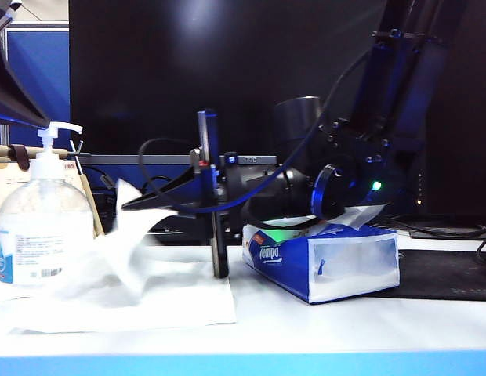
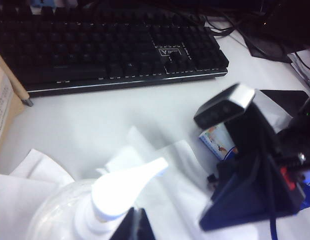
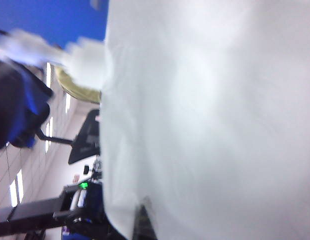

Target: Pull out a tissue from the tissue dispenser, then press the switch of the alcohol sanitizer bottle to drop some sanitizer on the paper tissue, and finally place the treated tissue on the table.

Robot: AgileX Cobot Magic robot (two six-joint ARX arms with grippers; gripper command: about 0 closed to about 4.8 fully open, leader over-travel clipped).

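The clear alcohol sanitizer bottle [image 1: 43,235] stands at the far left, its white switch [image 1: 59,133] pointing right. My left gripper [image 1: 41,121] hovers just above that pump head [image 2: 120,192], its dark jaws [image 2: 135,227] together and holding nothing. My right gripper [image 1: 129,206] reaches across from the right and is shut on the white tissue [image 1: 121,251], which hangs limp beside the bottle below the spout. The tissue [image 3: 205,120] fills most of the right wrist view. The blue Tempo tissue dispenser [image 1: 321,262] lies right of centre on the table [image 1: 345,337].
A larger flat white sheet [image 1: 180,301] lies under the hanging tissue. A black mat [image 1: 439,274] sits at the right behind the pack. A black keyboard [image 2: 110,50] lies behind the bottle. The right arm's wrist camera [image 2: 225,105] stands close to the bottle.
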